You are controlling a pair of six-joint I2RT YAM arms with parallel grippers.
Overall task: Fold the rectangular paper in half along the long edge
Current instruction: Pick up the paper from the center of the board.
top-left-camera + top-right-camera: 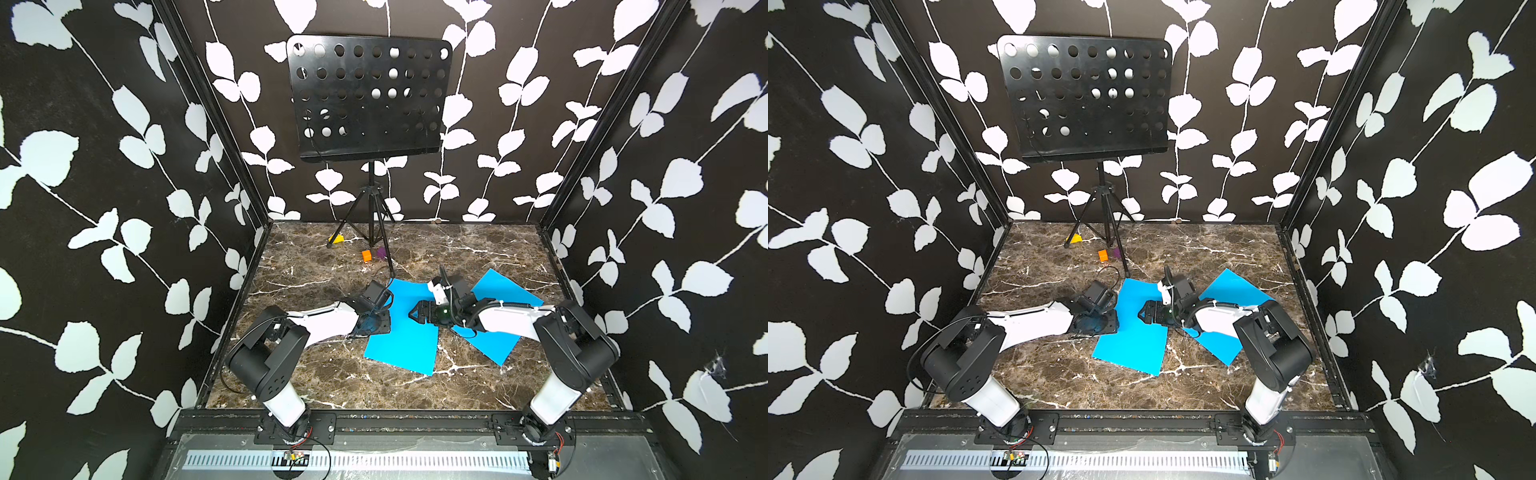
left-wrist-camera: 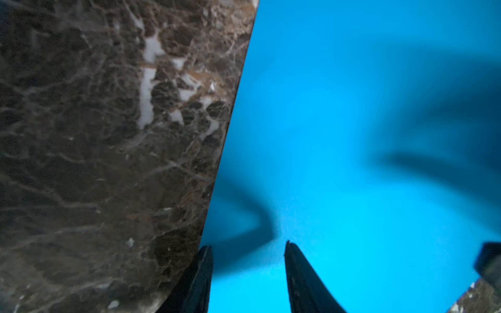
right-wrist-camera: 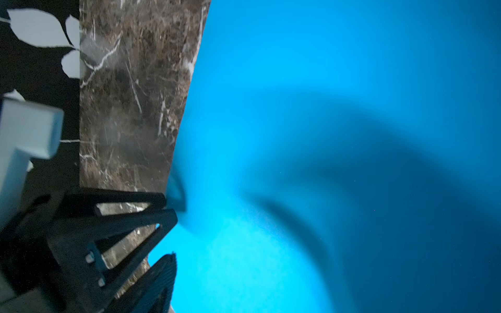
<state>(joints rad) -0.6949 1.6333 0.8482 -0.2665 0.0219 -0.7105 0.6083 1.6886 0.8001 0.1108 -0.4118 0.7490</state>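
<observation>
Clock: I read the marble table (image 1: 332, 378) as a dial, 12 at the far wall and 6 at the arm bases.
Blue paper: the blue paper (image 1: 401, 336) lies flat around the centre of the dial, its near corner reaching toward 6.
Second panel: a second blue panel (image 1: 505, 320) lies toward 4, angled away so the two make a V.
Join: the right arm (image 1: 511, 320) crosses the gap between them, so I cannot tell whether they are one sheet.
Left gripper: the left gripper (image 1: 376, 323) points down at the 9 o'clock edge of the blue paper.
Left fingers: spread, with blue showing between them in the wrist view. One fingertip (image 2: 206, 252) sits right at the sheet's edge and the other is over the sheet. Nothing is pinched. I cannot tell whether the tips touch.
Right gripper: the right gripper (image 1: 415, 312) sits low over the far half of the blue paper, aimed toward 9.
Right fingers: spread, with blue visible in the gap from the wrist view, clamping nothing I can see.
Paper surface: soft curved shadows cross the blue in both wrist views, and detail there is blurred.
Music stand: the black perforated music stand (image 1: 368, 95) is at 12, and one tripod leg ends just beside the paper's far corner.
Blocks: a yellow block (image 1: 337, 239), an orange block (image 1: 366, 256) and a purple block (image 1: 381, 251) sit between 11 and 12 by the tripod, apart from the paper.
</observation>
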